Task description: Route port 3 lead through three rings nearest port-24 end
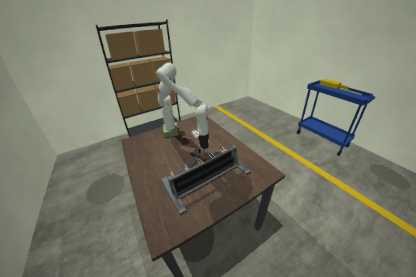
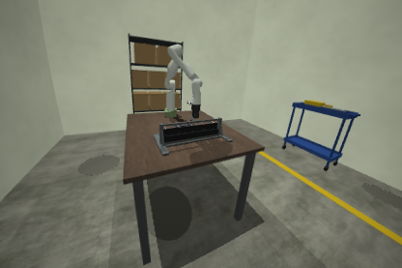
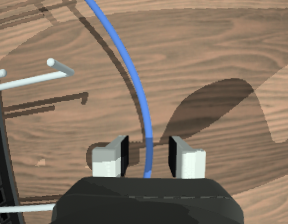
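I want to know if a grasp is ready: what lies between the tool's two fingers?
The blue lead runs between the tool's fingers, with gaps on both sides, so it looks straddled, not clamped. Wood table top lies beneath. The wrist view shows this.

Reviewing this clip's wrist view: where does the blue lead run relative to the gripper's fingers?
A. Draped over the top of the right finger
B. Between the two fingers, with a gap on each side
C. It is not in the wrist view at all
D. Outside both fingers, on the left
B: the blue lead passes down between the fingers of the open gripper, visibly touching neither pad.
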Available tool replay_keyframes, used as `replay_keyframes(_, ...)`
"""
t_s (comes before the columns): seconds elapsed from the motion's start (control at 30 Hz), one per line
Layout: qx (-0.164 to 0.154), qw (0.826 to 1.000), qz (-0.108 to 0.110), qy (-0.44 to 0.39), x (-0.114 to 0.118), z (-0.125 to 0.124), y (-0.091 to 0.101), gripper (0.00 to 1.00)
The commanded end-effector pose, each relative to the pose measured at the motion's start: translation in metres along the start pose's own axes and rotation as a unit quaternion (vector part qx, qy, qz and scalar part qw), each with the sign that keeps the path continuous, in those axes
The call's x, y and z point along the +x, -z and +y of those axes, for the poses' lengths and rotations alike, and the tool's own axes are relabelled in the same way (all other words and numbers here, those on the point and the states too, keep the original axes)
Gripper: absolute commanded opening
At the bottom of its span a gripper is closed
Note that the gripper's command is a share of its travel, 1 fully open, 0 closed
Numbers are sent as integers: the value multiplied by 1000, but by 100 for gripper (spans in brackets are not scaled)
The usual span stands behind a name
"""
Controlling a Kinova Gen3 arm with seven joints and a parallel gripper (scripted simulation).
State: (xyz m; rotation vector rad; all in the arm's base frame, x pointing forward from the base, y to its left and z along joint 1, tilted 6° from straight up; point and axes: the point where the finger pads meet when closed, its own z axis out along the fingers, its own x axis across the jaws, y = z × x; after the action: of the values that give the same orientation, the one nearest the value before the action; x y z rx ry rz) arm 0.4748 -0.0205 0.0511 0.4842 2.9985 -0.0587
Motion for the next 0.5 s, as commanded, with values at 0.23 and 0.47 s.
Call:
replay_keyframes(0.23,0,1000,0,0,1,0,-2,67)
replay_keyframes(0.47,0,1000,0,0,1,1,-2,67)
